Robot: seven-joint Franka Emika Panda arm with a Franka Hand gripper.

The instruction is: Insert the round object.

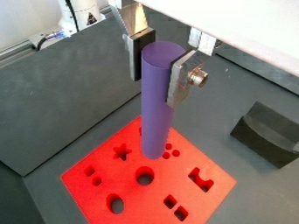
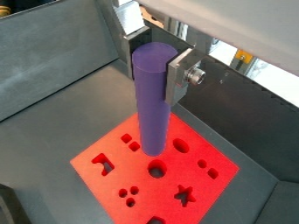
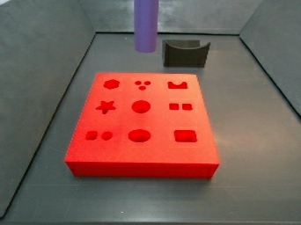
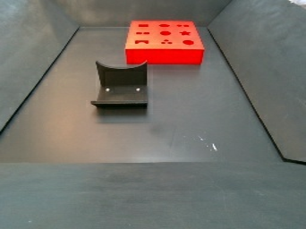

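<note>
Gripper (image 1: 156, 59) is above the red block (image 1: 140, 179), clamped on the round object (image 1: 158, 101): silver fingers (image 1: 184, 77) press its upper end from both sides, jaws spread only as wide as the rod. Both wrist views show the purple rod hanging upright, lower end over the block's cut-out holes; contact with the block cannot be told. In a side view the rod (image 3: 144, 25) hangs clear above the floor. The dark grey curved block (image 3: 185, 53) sits well apart. No legible writing.

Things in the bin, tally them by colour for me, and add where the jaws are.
Purple: 1, the rod
Red: 1, the block
Dark grey: 1, the curved block
Total: 3
The gripper hangs above the red block, jaws shut on the rod.
</note>
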